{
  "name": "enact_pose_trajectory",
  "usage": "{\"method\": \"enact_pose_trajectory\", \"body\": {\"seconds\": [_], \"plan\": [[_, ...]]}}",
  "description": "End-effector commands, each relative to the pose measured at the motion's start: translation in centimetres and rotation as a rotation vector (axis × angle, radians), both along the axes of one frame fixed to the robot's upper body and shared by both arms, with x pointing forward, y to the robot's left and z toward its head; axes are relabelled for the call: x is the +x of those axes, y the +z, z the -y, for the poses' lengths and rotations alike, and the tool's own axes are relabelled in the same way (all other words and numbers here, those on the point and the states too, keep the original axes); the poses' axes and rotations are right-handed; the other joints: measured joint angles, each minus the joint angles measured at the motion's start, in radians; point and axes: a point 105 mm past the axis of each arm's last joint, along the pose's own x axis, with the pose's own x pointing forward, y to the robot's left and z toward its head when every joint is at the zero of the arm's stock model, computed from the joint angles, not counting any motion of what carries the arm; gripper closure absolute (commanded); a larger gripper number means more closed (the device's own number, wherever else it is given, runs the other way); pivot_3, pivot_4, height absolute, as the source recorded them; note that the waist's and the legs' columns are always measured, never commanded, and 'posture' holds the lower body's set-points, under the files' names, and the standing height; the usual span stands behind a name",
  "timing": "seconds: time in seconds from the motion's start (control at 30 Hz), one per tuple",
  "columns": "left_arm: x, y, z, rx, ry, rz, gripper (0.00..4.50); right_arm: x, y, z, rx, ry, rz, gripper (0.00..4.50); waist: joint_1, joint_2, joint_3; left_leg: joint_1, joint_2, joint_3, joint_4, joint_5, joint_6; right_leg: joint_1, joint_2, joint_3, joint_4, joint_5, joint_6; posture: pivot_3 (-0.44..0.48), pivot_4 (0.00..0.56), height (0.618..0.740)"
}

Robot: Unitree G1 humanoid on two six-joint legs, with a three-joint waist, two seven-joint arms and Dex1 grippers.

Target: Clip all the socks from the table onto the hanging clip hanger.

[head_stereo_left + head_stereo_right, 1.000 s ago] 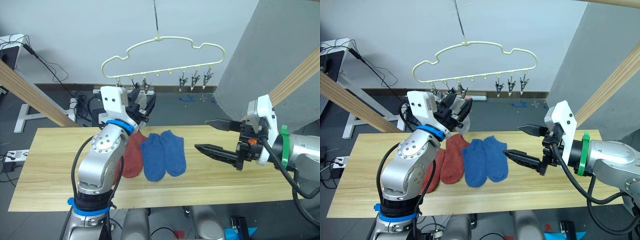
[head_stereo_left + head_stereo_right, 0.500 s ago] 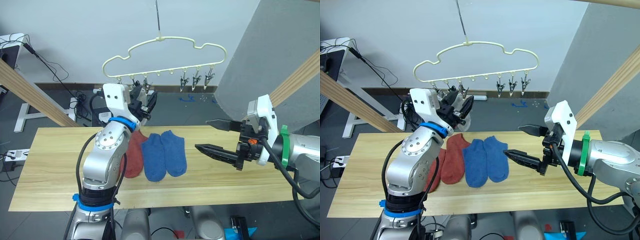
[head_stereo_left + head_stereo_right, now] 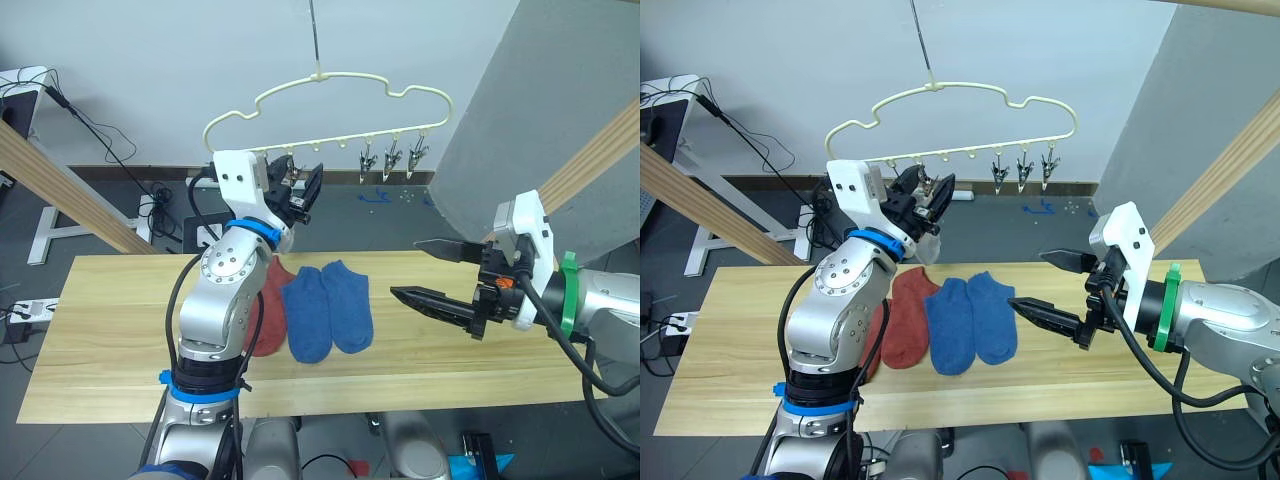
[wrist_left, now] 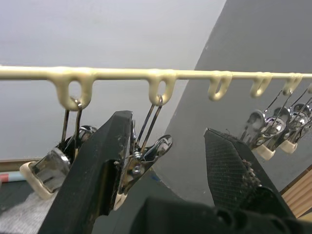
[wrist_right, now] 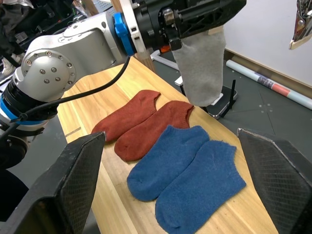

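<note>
Head views: left gripper (image 3: pixel 303 190) raised just below the clip hanger (image 3: pixel 330 110), at its left-hand clips, fingers spread. Grey sock (image 3: pixel 925 235) hanging beneath that gripper; what holds it, a clip or something else, cannot be told. Two blue socks (image 3: pixel 328 308) lying side by side on the table (image 3: pixel 100 330), a rust-red sock (image 3: pixel 268 308) just beside them toward the left, partly behind the left arm; a second rust-red sock (image 3: pixel 872 350) peeking out further left. Right gripper (image 3: pixel 432 270) hovering above the table's right part, near the blue socks but apart from them, its two black fingers held wide apart and empty.

Left wrist view: pale-yellow hanger bar (image 4: pixel 195 74) running across with its loops; silver clips (image 4: pixel 141 165) dangling from the loops, one touching a spread black finger (image 4: pixel 92 175); more clips (image 4: pixel 273 129) farther along.

Right wrist view: both rust-red socks (image 5: pixel 141 122) and both blue socks (image 5: pixel 187 170) flat on the wood, grey sock (image 5: pixel 201 68) hanging under the left gripper; own fingers (image 5: pixel 78 180) far apart.
</note>
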Motion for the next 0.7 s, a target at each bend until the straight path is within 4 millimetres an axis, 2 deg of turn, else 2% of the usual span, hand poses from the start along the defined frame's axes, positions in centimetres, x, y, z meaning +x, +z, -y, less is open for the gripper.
{"method": "enact_pose_trajectory", "body": {"seconds": [0.03,0.4,0.5,0.7], "plan": [[-0.23,1.38,0.25,-0.009,0.000,0.061,1.78,-0.82,0.67,-0.48,0.017,0.032,0.035,0.00,0.000,0.000,0.000,0.000,0.000,0.000,0.000,0.000,0.000,0.000,0.000,0.000,0.000,0.000,0.000,-0.323,0.375,0.740],[0.36,1.78,0.01,-0.014,0.028,0.080,1.78,-0.81,0.57,-0.47,0.020,0.023,0.034,0.00,0.000,0.000,0.001,0.000,0.000,0.000,0.000,0.000,0.000,0.000,0.000,0.000,0.000,0.000,0.000,-0.326,0.378,0.740],[0.39,1.81,-0.17,-0.015,0.035,0.082,2.34,-0.83,0.57,-0.46,0.020,0.022,0.034,0.00,-0.001,0.000,0.001,0.000,0.000,0.000,0.000,0.000,0.000,0.000,0.000,0.000,0.000,0.000,0.000,-0.326,0.379,0.740],[0.37,1.95,-0.38,-0.017,0.043,0.087,4.21,-0.83,0.51,-0.55,0.022,0.021,0.032,0.00,-0.001,0.000,0.002,0.000,0.000,0.000,0.000,0.000,0.000,0.000,0.000,0.000,0.000,0.000,0.000,-0.323,0.381,0.740]]}}
